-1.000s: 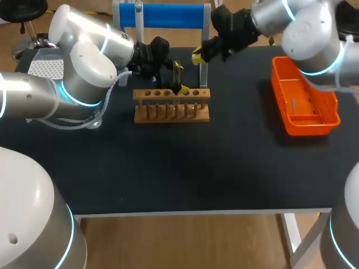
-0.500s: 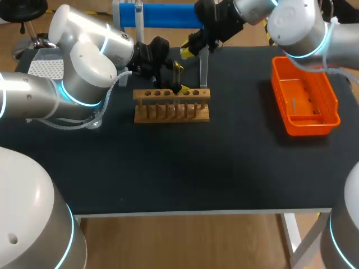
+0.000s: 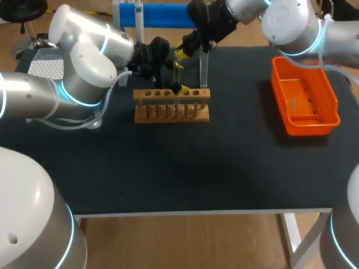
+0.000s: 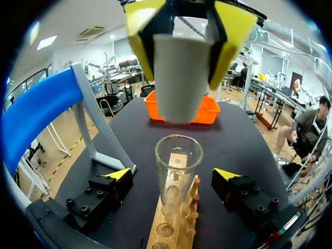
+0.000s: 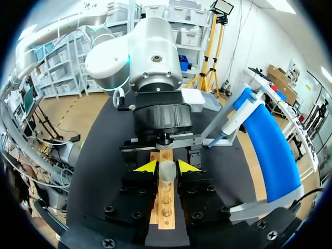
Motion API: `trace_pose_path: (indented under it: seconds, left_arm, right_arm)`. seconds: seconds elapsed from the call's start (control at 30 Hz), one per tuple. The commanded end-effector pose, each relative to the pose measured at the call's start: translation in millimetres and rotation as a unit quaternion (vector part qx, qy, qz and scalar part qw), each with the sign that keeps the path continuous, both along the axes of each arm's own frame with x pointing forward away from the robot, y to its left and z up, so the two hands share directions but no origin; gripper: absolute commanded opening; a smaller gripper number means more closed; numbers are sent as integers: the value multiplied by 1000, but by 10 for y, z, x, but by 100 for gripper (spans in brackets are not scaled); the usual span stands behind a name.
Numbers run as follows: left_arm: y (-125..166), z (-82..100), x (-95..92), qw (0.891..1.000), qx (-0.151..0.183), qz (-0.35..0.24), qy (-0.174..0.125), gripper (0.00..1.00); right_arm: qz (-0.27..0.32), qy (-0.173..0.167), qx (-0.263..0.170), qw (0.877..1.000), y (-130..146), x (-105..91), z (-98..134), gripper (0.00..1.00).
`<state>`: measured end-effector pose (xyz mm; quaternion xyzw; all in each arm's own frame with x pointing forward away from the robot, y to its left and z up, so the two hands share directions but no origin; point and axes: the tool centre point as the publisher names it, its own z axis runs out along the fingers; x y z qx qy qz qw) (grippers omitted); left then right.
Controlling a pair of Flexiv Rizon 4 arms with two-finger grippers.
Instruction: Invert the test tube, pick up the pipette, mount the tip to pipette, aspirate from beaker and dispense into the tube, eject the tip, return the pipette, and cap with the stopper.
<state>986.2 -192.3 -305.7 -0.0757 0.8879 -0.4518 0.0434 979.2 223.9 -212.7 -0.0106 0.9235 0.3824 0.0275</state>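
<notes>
A clear test tube [image 4: 175,171] stands upright, mouth up, in the wooden rack [image 3: 171,105]. My left gripper [image 4: 173,175] is open, one finger on either side of the tube and neither touching it. My right gripper [image 5: 166,166] is shut on a pale grey stopper [image 4: 179,78], which hangs just above the tube's mouth. In the head view the right gripper [image 3: 182,51] is over the rack's right half, beside the left gripper [image 3: 179,78]. The pipette [image 5: 233,119] hangs on the blue stand [image 3: 162,15] behind the rack.
An orange tray [image 3: 305,103] lies at the right of the black table. A white tip box [image 3: 45,67] sits at the far left, behind my left arm. The blue stand's grey leg [image 3: 203,70] rises close to the rack's right end.
My right gripper has carried the stopper leftward, from beside the stand's leg to above the tube. The left arm and its open gripper have stayed in place.
</notes>
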Motion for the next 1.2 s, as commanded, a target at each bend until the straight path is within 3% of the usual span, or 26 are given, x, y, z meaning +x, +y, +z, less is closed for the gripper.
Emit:
trace_pose_path:
  seconds: [0.03, 0.57, 1.2]
  left_arm:
    - [0, 6, 5, 1000, 2, -1, 1, 100]
    - [0, 6, 5, 1000, 2, -1, 1, 100]
    - [0, 6, 5, 1000, 2, -1, 1, 100]
  right_arm:
    - [0, 2, -4, 1000, 29, 18, -41, 0]
    - [1, 7, -20, 1000, 32, 5, -184, 0]
    - [2, -3, -6, 1000, 65, -11, -44, 0]
